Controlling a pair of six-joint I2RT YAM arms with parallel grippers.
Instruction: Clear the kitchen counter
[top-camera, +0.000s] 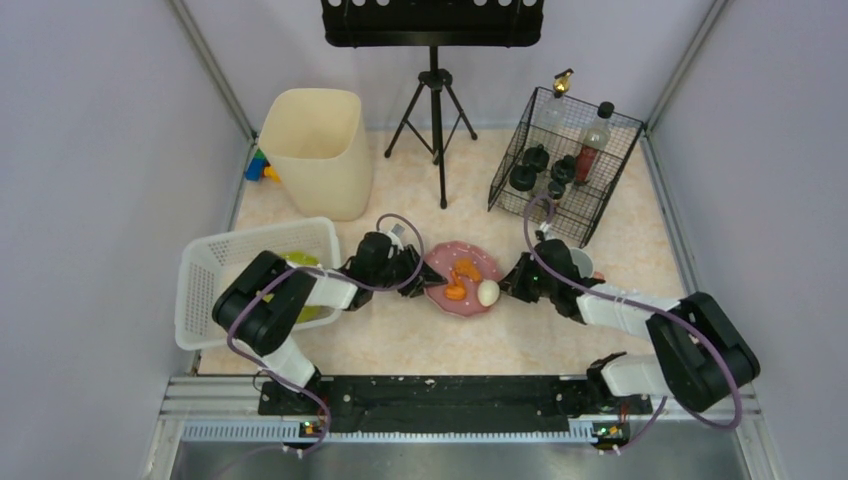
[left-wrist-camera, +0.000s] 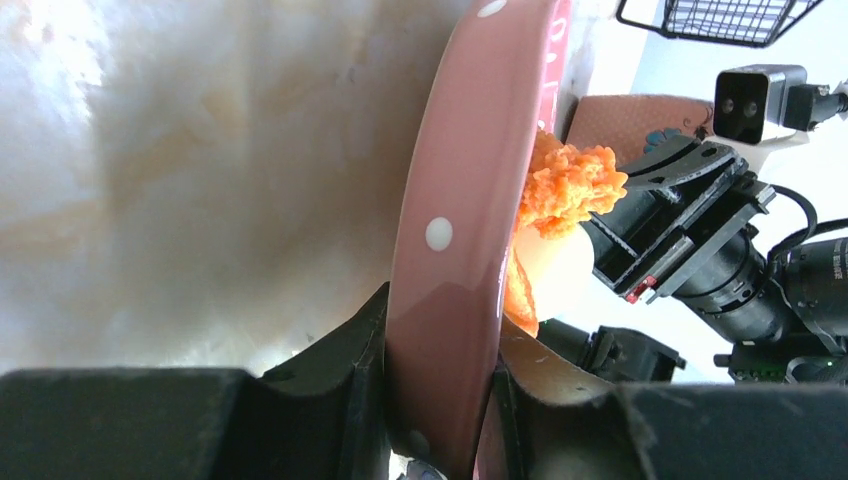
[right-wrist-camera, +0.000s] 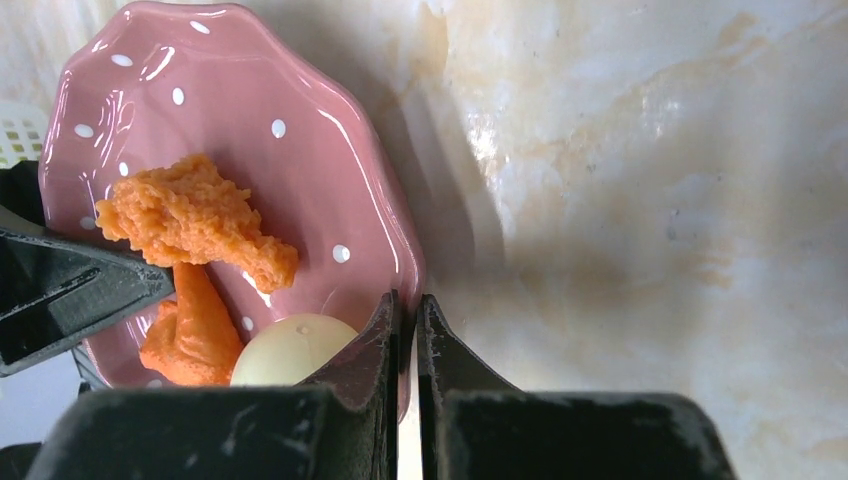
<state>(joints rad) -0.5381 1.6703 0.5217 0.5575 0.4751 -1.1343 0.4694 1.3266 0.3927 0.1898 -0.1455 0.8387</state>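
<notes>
A pink plate with white dots (top-camera: 480, 258) sits mid-counter on the kitchen counter (top-camera: 400, 340). It holds a fried chicken piece (top-camera: 465, 270), a smaller orange piece (top-camera: 455, 292) and a white egg (top-camera: 488, 292). My left gripper (top-camera: 425, 278) is shut on the plate's left rim; the left wrist view shows the rim (left-wrist-camera: 450, 200) clamped between the jaws (left-wrist-camera: 440, 400). My right gripper (top-camera: 508, 285) is shut on the right rim, next to the egg (right-wrist-camera: 290, 350); the right wrist view shows the plate (right-wrist-camera: 300, 130) edge between the jaws (right-wrist-camera: 410, 340).
A white slotted basket (top-camera: 215, 275) stands to the left with a green item inside. A cream bin (top-camera: 315, 150) is at the back left with toy blocks (top-camera: 262, 168) beside it. A tripod stand (top-camera: 435, 100) is at back centre, and a black wire rack (top-camera: 565, 165) with bottles at back right.
</notes>
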